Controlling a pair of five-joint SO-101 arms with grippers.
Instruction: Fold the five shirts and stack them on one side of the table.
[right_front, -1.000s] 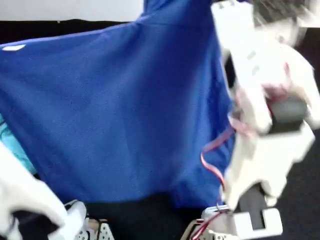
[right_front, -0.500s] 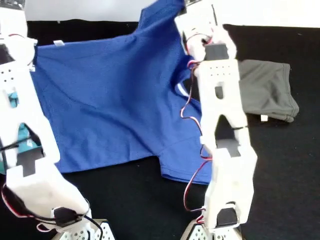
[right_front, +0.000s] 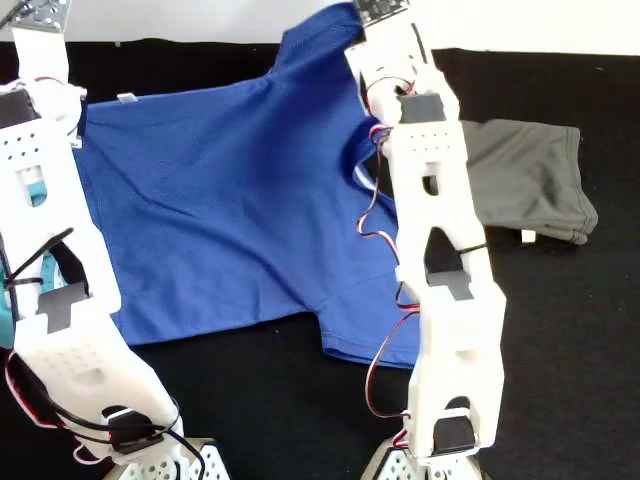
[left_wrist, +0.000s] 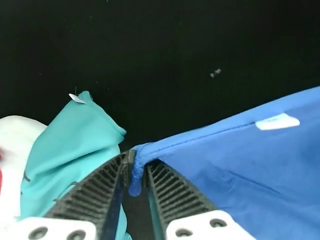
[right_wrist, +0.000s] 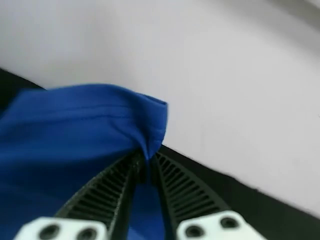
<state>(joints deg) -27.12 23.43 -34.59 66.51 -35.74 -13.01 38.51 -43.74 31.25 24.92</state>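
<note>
We see both arms steadier than a second ago, with the blue shirt (right_front: 230, 220) now partly on the desk (right_front: 560, 330), its far edge still held up. Left jaws pinch its corner and right jaws clamp its far edge. The arms hide part of the shirt.

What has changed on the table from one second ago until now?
Both arms lowered the blue shirt, which was held up close to the high camera, and laid its lower part on the table, with the far edge still held up. In the last half second almost nothing moved. The left claw and right claw stay shut on its edges; the grey shirt lies unmoved.
</note>
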